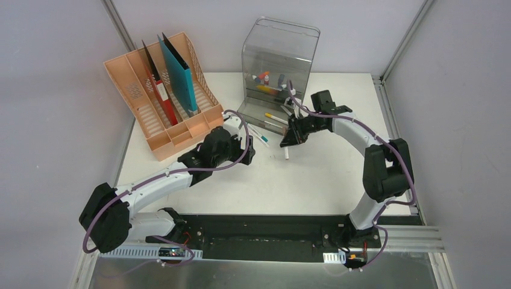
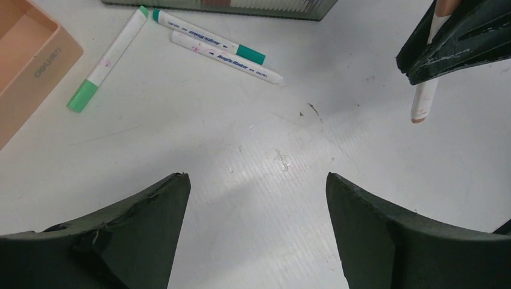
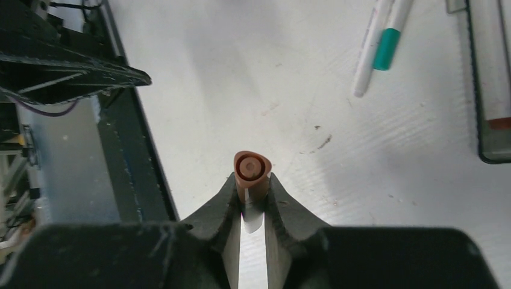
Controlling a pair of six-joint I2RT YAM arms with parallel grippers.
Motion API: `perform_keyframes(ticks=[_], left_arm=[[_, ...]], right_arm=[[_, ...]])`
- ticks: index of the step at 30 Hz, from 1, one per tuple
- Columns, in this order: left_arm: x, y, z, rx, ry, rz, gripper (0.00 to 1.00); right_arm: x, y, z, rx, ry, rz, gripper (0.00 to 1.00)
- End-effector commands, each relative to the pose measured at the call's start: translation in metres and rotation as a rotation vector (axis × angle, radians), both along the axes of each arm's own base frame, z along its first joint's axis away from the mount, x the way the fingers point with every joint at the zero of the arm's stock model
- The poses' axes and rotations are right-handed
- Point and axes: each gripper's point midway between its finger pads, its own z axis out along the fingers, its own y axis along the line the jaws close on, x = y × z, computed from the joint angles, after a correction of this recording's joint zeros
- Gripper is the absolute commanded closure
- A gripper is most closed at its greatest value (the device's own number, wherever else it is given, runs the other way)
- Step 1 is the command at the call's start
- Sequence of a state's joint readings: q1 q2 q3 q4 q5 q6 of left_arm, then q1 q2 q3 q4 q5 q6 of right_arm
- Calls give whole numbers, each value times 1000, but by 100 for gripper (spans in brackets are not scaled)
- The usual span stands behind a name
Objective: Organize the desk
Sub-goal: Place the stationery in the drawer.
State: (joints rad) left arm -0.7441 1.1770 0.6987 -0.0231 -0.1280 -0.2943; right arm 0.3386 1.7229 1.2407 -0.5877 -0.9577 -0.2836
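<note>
The desk (image 1: 301, 180) is a wide white tabletop. My right gripper (image 3: 252, 180) is shut on a white marker with a brown cap (image 3: 251, 168), held tip-down above the middle of the desk (image 1: 286, 153). In the left wrist view that marker (image 2: 425, 96) hangs at the upper right, just above the surface. My left gripper (image 2: 256, 177) stands open over bare desk with nothing between its fingers, near the peach rack's front corner (image 1: 246, 149). A green-capped marker (image 2: 108, 57), a teal-banded white marker and a plain white one lie on the desk ahead of it.
A peach slotted file rack (image 1: 150, 123) at the back left holds a red folder (image 1: 161, 90) and a teal folder (image 1: 179, 75). A clear grey plastic box (image 1: 280, 60) with several markers inside stands at the back centre. A black rail (image 1: 265, 226) runs along the near edge.
</note>
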Motion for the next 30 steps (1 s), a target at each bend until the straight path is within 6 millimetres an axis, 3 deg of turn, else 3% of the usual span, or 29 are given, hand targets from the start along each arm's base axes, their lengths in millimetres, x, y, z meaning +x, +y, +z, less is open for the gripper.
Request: perform_keyframes(ticks=[1,14,22,30], left_arm=[[10,9,7,29,-27,33,15],[5,19,-10,58,20,27,13],[2,28,-17,56,40,51,13],[0,35,-18,49,42,66,13]], right_arm=[[21,-13,21,-98,-238,0,100],[71,-34,47,-349,-501,3,100],[111,-24,60,-496,-648,24,100],[138,-6,53,-581,-697,38,100]])
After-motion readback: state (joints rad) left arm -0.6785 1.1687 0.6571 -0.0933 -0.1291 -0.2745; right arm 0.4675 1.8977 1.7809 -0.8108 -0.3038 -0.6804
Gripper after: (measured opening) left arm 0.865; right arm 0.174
